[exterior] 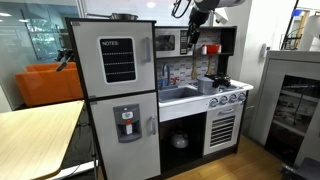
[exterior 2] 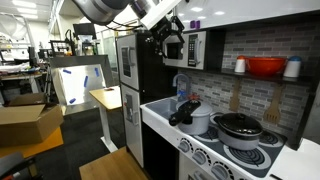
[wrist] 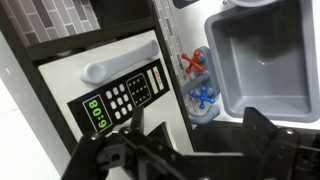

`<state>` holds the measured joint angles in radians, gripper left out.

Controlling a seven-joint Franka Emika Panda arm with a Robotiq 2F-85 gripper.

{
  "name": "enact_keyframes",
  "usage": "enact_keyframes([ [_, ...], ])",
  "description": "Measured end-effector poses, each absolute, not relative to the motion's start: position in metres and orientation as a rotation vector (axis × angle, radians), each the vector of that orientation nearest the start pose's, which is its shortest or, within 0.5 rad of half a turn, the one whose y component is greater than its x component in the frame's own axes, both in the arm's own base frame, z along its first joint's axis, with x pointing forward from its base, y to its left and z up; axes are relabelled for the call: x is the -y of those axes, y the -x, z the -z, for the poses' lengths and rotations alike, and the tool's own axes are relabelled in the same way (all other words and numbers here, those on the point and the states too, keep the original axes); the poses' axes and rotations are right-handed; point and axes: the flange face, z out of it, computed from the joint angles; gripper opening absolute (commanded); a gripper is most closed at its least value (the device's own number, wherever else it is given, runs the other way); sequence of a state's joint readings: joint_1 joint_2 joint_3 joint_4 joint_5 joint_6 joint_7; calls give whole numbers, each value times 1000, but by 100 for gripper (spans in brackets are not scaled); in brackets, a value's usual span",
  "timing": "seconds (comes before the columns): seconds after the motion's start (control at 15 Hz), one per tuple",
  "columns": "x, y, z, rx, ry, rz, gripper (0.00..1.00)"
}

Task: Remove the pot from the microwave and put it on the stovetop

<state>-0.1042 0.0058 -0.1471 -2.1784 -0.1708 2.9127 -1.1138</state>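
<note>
Tool [wrist: 192, 122], spread wide and empty, hovers by the silver-grey microwave [wrist: 110, 85] with dark keypad.

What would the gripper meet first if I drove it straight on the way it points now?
Probably the small silver-grey toy microwave, near its black button panel: in the wrist view the open black gripper frames that panel's edge and the blue cross-shaped tap knob beside it. Depth is unclear.
</note>
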Motion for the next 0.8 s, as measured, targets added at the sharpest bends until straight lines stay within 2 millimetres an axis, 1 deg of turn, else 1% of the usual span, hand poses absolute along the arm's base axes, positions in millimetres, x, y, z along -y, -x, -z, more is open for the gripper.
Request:
enact_keyframes([
  [0.27,128,-524,-479,-1235,-2252,-644,100],
  [0.53,126,-488,-481,-1219,-2360,-550,100],
  [0.67,129,-474,-485,-1162,-2440,-481,100],
  [0.8,133,-463,-489,-1065,-2532,-416,100],
])
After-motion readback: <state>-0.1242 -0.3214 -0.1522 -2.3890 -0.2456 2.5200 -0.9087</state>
